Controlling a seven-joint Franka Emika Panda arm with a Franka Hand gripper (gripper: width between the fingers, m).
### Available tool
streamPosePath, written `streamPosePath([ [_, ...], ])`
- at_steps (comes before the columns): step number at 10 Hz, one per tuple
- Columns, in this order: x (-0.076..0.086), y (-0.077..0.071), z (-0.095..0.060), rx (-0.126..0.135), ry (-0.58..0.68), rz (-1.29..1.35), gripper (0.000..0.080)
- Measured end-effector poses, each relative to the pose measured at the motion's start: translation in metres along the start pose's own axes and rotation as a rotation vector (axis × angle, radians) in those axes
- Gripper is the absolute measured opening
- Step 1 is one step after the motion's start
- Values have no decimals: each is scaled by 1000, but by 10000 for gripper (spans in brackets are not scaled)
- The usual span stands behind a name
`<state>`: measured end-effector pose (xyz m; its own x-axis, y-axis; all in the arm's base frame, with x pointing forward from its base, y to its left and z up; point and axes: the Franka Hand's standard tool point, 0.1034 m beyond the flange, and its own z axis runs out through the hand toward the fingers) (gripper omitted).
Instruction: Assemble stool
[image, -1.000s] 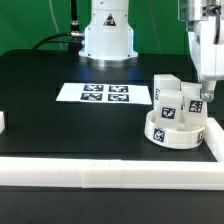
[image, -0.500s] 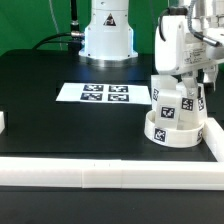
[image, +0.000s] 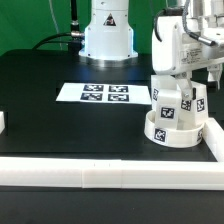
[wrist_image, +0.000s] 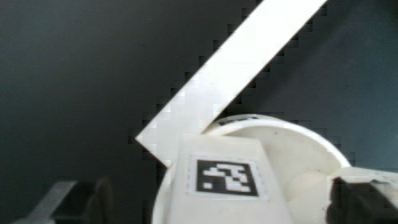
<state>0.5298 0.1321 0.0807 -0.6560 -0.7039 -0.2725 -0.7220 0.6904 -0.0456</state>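
Your arm's white two-finger gripper (image: 181, 78) hangs low over the parts cluster at the exterior view's right, and in the wrist view you can see its two dark fingers (wrist_image: 84, 200) spread apart, one on either side of a white rectangular leg block (wrist_image: 228, 178) whose black-and-white square tag faces the camera. The fingers flank the block, but you cannot tell from either view whether the pads touch its sides, so treat the block as straddled, not clamped. In the exterior view that same tagged white plastic block (image: 173, 100) stands upright on the round, low, thick white seat disc (image: 176, 129), with other tagged white leg blocks just beside it on the exterior view's left. The seat disc is smooth matte plastic with a tag on its curved wall, and it sits on the flat black table (image: 60, 125), tucked close to the near corner of the long white border rails (image: 100, 168), which run along the near edge and turn up on the exterior view's right. The wrist view shows the disc's curved rim behind the block and a rail (wrist_image: 240, 70) running straight and slanted across the dark surface. The thin flat white marker board (image: 105, 94) lies farther left, well apart from the stool parts.
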Motion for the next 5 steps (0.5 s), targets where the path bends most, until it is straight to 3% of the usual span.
streamPosePath([
  [2, -19, -1, -28, 1, -55, -39, 647],
  [5, -15, -2, -23, 7, -42, -231, 648],
])
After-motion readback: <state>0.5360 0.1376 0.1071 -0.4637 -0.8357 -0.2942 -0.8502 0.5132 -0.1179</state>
